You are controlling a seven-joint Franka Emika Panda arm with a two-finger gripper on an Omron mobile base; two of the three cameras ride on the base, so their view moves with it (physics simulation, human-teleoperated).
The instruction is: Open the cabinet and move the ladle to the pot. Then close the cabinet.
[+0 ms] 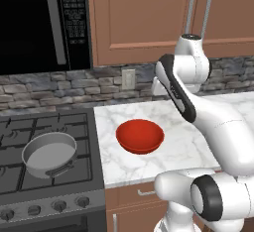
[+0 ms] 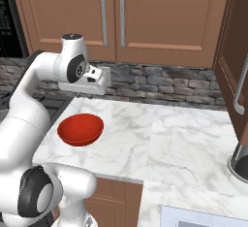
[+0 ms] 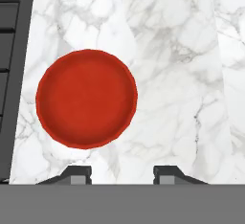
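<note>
Your gripper (image 3: 122,174) hangs above the marble counter (image 3: 182,74), its two dark fingertips standing apart with nothing between them, looking straight down beside the red bowl (image 3: 86,98). The cabinet (image 2: 111,17) is shut, both panelled reddish-brown doors flush, their long silver bar handles (image 2: 103,15) side by side above the arm; the ladle is presumably behind them, unseen. The pot (image 1: 49,152), shallow grey metal with a pale inside, sits on the black stove grate (image 1: 15,127) left of the counter. Watch the reach upward: the handles are thin, smooth and close together, so a slightly off approach could catch the wrong bar or slip off it. You also risk mistaking the glossy round bowl for the pot when delivering.
</note>
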